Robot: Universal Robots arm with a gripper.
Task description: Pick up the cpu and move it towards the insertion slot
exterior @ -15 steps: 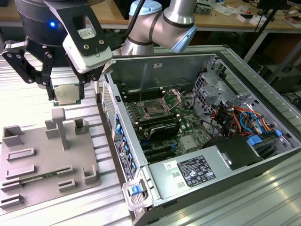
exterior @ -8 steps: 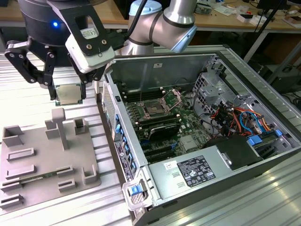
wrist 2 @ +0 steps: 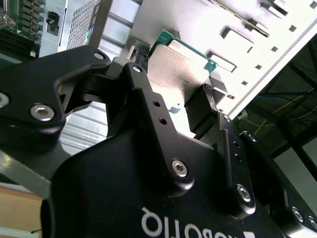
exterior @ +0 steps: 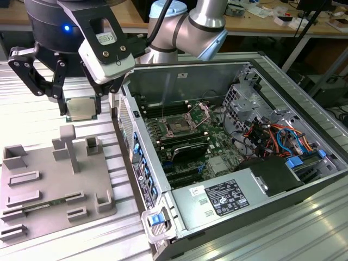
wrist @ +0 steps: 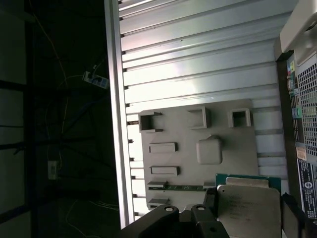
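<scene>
1. The arm (exterior: 201,27) enters from the top of the exterior view — silver tube sections joined by a rounded grey elbow with a pale blue cap.
2. Its black wrist housing sits toward the exterior view's left, with a small blue light glowing on it.
3. A white and black camera block is mounted on the wrist, tilted.
4. The gripper (exterior: 80,106) hangs below the wrist, pointing down — its black linkage fingers (wrist 2: 148,106) are closed on the cpu (exterior: 81,109), one at each opposite edge.
5. The gripper is raised, clear of the surface beneath it.
</scene>
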